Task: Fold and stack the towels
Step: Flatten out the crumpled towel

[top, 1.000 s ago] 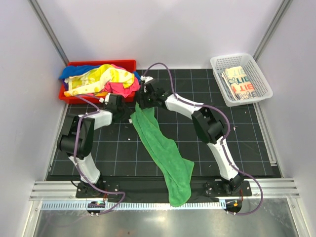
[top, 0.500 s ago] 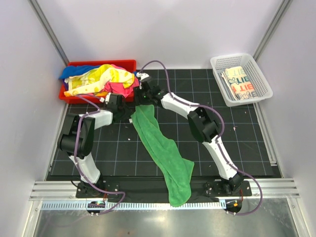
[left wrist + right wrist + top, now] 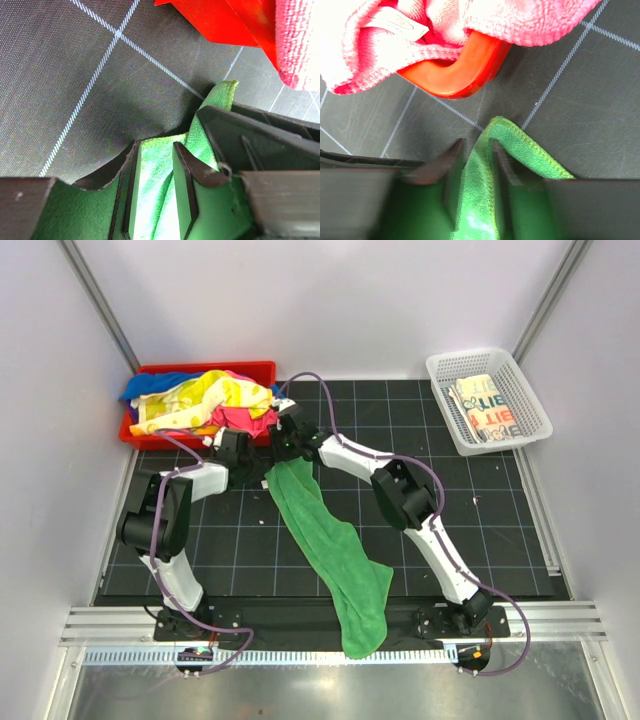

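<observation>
- Green towel (image 3: 330,540) was laid as a crumpled strip from centre frame to the bottom, where it draped over the tabletop (image 3: 500,530) edge.
- Its upper end lay unclamped in the left jaws and the right jaws alike, just beside the red tray (image 3: 170,368).
- That end would best be drawn apart and kept low, so the cloth is flattened before folding.
- Both arms were extended forward, with the wrists close together.

Overhead camera looks down; both wrist cameras closely share green towel (image 3: 155,197).
</observation>
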